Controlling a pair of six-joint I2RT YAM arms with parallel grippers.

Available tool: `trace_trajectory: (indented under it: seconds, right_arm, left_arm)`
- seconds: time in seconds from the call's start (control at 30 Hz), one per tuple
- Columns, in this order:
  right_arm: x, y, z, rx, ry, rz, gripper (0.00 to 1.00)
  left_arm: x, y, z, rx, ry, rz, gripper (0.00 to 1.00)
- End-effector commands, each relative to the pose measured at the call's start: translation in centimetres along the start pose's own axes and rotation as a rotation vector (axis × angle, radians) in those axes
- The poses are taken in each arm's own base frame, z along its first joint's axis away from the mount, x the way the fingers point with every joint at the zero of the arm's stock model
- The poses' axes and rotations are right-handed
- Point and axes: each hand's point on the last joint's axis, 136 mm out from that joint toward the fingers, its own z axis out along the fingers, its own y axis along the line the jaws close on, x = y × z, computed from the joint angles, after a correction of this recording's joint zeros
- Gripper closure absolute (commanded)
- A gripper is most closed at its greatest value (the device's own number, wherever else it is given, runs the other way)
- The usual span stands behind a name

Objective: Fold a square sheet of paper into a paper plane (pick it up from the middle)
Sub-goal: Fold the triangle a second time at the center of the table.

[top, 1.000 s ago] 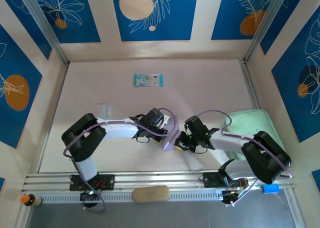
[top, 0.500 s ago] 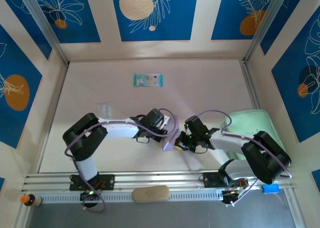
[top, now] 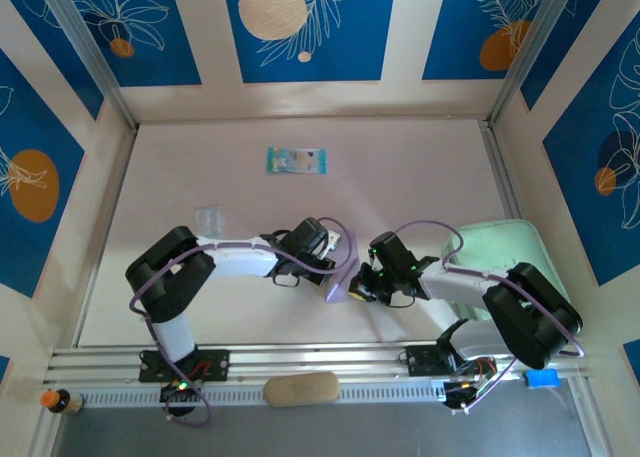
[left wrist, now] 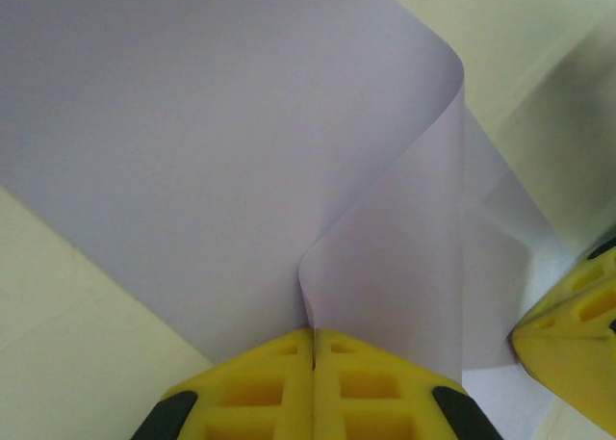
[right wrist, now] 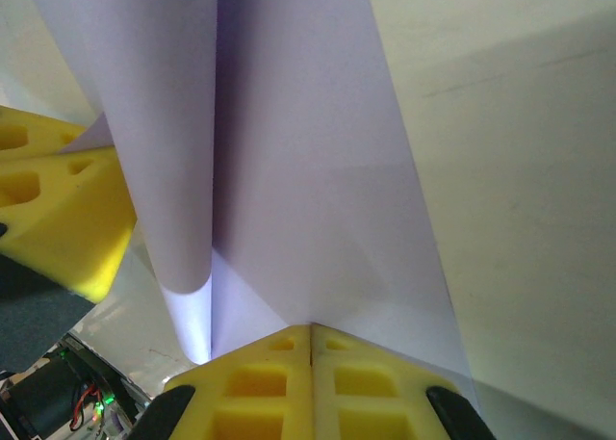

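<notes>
So, both hands are on the same lilac sheet of paper right now. In the left wrist view the left hand sits at the bottom centre of the frame, its yellow pads pressed together with the paper's edge pinched between them. The sheet fans up and away from there, with a soft curl toward the upper right. In the right wrist view it's a different story for the right hand: pads shut and pressing down on top of the paper at bottom centre, and a rolled-over fold runs up the left side of the frame. From the top camera the sheet is lower centre, between the two hands, just above the surface. A blue-green packet lies well apart toward the upper middle, and a mint-green tray sits at right.
</notes>
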Motion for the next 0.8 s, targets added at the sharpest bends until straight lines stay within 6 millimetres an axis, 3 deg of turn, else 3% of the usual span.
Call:
trace_trajectory:
  seconds: [0.0,0.37,0.77]
  right_arm:
    - [-0.1,-0.5,-0.5,0.026,-0.011,-0.006,1.00]
    - [-1.3,2.8,-2.7,-0.114,-0.066,-0.047,0.98]
    - [-2.7,5.1,-2.1,-0.184,-0.058,-0.054,0.99]
  left_arm:
    - [1.2,0.8,0.3,-0.008,0.046,-0.021,1.00]
    - [2.2,0.4,0.5,0.031,0.058,-0.084,1.00]
    - [1.8,-0.1,0.5,0.058,0.048,-0.134,1.00]
